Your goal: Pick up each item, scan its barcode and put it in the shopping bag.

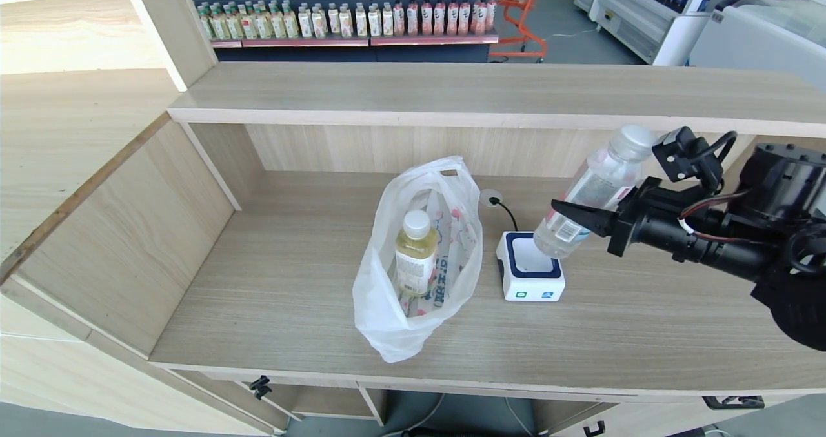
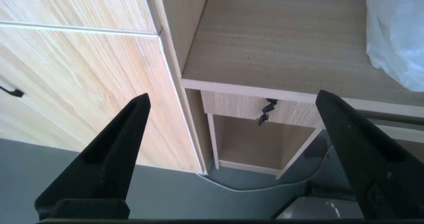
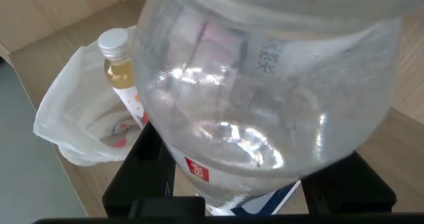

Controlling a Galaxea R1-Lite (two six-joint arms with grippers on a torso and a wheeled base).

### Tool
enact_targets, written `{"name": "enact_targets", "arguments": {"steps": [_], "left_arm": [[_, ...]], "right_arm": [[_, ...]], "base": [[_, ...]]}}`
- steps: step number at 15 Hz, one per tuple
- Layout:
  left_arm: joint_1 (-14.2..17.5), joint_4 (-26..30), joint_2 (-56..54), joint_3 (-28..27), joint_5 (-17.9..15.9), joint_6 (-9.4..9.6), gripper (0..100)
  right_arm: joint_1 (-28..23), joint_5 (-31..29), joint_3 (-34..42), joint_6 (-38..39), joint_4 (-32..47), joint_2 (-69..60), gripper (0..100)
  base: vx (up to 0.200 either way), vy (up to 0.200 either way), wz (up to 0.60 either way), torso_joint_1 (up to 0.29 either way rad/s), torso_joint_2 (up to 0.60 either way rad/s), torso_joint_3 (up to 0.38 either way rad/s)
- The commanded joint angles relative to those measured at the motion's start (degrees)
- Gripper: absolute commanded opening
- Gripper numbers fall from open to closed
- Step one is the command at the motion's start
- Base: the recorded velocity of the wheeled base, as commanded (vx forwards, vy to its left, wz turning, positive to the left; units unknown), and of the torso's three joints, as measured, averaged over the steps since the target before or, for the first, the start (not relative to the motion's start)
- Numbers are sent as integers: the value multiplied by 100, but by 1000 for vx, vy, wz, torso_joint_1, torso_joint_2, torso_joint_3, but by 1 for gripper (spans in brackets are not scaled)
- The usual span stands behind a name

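My right gripper [image 1: 590, 221] is shut on a clear water bottle [image 1: 590, 195], holding it tilted with its base just above the white barcode scanner [image 1: 529, 274]. The same water bottle [image 3: 265, 98] looms close in the right wrist view. A white plastic shopping bag [image 1: 387, 308] stands open at the middle of the counter, with a yellow drink bottle [image 1: 415, 251] upright inside it; that yellow bottle [image 3: 118, 61] and the bag [image 3: 73, 128] also show past the water bottle. My left gripper [image 2: 232, 164] hangs open in front of the counter's front edge, nothing between its fingers.
The scanner's cable [image 1: 506, 212] runs to a hole in the counter behind it. The wooden counter [image 1: 271, 282] has a raised back ledge [image 1: 490, 91] and a side wall on the left. Drawers with black handles [image 2: 267, 111] sit under the front edge.
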Motion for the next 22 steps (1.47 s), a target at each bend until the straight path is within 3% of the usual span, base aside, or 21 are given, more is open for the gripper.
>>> {"name": "enact_targets", "arguments": {"steps": [1,5,7,10,11,22], "left_arm": [[1,0,-2,0,3,-1,100],[1,0,-2,0,3,8,100],[1,0,-2,0,3,-9,100],[1,0,-2,0,3,-1,100],[1,0,-2,0,3,-1,100],[1,0,-2,0,3,-1,100]], "right_arm": [[0,-15,483,162,-8,-434,0],[62,-23,483,540,0,-328,0],[70,-50,360,874,36,-223,0],[440,-1184,-115,1076,791,-161,0],[510,-1289,-326,1269,844,-12,0],[1099,-1386,-2312,1296,572,2238,0]], "base": [[0,0,0,0,0,0],[0,0,0,0,0,0],[0,200,0,0,2,7],[0,67,0,-2,1,1],[0,0,0,0,0,0],[0,0,0,0,0,0]]}}
